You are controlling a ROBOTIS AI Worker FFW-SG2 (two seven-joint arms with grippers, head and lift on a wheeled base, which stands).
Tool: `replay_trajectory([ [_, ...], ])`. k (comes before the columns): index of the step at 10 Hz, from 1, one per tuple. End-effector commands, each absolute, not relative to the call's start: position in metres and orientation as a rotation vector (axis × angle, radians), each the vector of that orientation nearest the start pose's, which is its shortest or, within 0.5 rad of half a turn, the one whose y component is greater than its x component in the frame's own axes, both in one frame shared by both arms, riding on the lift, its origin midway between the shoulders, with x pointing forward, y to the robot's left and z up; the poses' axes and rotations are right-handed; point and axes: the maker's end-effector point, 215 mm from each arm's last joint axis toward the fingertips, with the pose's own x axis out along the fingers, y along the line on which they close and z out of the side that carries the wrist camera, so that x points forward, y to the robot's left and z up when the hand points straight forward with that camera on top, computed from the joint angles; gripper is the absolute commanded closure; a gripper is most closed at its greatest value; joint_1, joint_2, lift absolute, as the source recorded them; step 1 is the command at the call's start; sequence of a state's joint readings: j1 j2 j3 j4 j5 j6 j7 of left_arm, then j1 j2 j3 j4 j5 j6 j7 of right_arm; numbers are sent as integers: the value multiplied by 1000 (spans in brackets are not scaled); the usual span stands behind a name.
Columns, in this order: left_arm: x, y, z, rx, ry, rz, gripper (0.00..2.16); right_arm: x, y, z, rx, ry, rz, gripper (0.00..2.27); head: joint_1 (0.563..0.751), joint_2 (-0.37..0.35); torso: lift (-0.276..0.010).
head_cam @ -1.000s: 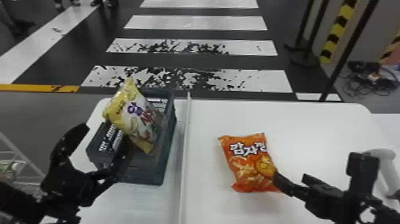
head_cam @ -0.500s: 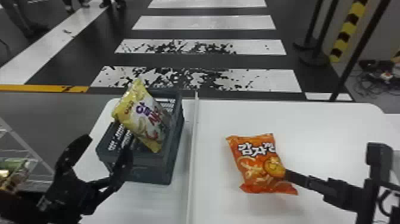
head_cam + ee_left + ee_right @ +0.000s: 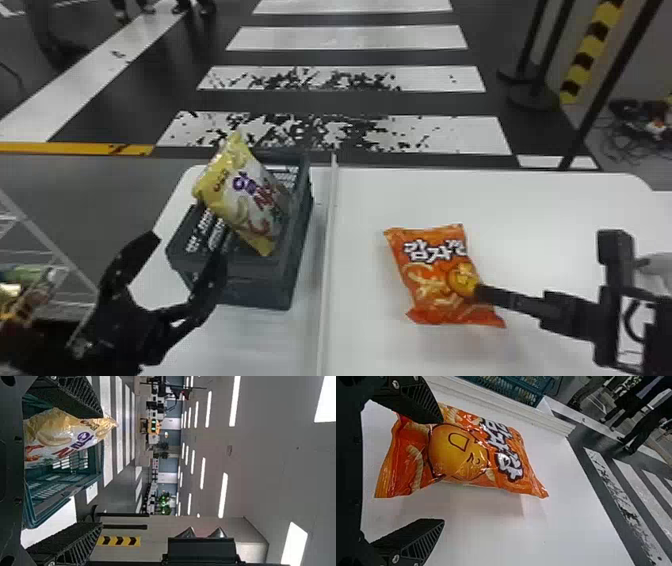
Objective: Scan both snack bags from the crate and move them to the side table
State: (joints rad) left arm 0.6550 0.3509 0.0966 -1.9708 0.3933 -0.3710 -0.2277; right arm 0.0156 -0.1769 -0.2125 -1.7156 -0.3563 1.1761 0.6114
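The left tool (image 3: 186, 247) gapes near the crate (image 3: 280, 287) holding the yellow bag (image 3: 250, 200). The right tool (image 3: 545, 264) gapes beside the orange bag (image 3: 435, 280)

The white table (image 3: 540, 215) carries crate (image 3: 260, 287) and orange bag (image 3: 425, 275).

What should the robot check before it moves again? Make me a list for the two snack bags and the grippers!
1. Orange bag out of the crate: ok, it lies on the white table.
2. Yellow bag out of the crate: not ok, it leans inside, top poking out.
3. Left gripper open: ok.
4. Right gripper open: ok.
5. Right gripper clear of the orange bag: not ok, one finger is over it.
6. Both bags scanned: cannot tell.
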Motion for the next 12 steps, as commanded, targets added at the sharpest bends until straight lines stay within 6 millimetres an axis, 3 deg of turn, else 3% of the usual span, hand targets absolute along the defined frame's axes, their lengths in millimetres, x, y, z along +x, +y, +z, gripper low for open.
replay_trajectory([
  [1, 391, 278, -309, -36, -125, -263, 29, 450, -202, -504, 536, 920, 523, 113, 695, 94, -99],
  [3, 391, 279, -312, -34, -119, -263, 29, 451, -187, -504, 557, 933, 577, 127, 695, 109, -99],
  [4, 392, 280, -313, -34, -118, -262, 29, 452, -183, -506, 550, 945, 584, 275, 695, 119, -99],
  [5, 391, 280, -316, -34, -114, -262, 29, 451, -181, -506, 550, 951, 586, 640, 695, 124, -99],
  [7, 391, 283, -318, -35, -118, -256, 29, 449, -178, -509, 561, 952, 590, 1875, 695, 134, -99],
  [8, 391, 284, -319, -34, -117, -254, 29, 454, -178, -504, 557, 913, 609, 2138, 695, 139, -99],
  [9, 391, 285, -321, -35, -116, -251, 29, 451, -176, -503, 569, 912, 619, 2233, 695, 142, -99],
  [12, 390, 287, -324, -38, -114, -245, 29, 451, -187, -494, 554, 902, 592, 2233, 695, 144, -99],
])
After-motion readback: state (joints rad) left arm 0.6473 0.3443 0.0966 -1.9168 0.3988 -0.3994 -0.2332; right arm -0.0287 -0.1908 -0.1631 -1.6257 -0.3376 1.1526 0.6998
